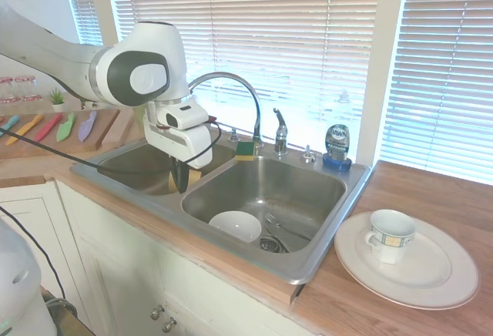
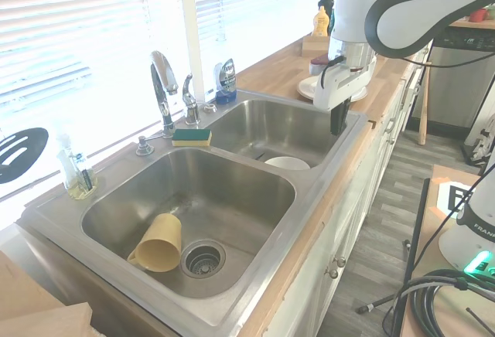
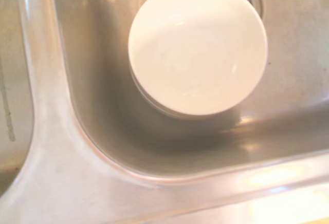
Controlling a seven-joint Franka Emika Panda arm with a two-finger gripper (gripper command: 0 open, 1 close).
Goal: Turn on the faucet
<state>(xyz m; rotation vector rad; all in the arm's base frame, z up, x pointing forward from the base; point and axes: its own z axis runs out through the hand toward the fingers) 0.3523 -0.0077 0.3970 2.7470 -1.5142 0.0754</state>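
The chrome faucet stands behind the double sink, its arched spout (image 1: 239,83) (image 2: 162,70) beside the small lever handle (image 1: 279,120) (image 2: 189,90) on a short post. No water shows at the spout. My gripper (image 1: 182,176) (image 2: 338,117) hangs over the front part of the basin with the white bowl, well short of the handle and touching nothing. Its dark fingers stand together, shut and empty. The wrist view looks straight down on a white bowl (image 3: 198,47) in the basin; the faucet is out of that view.
The white bowl (image 1: 236,225) and a spoon (image 1: 281,226) lie in one basin, a yellow cup (image 2: 158,243) in the other. A sponge (image 1: 245,149) and a soap bottle (image 1: 337,145) flank the faucet. A plate (image 1: 431,286) with a mug (image 1: 391,234) sits on the counter.
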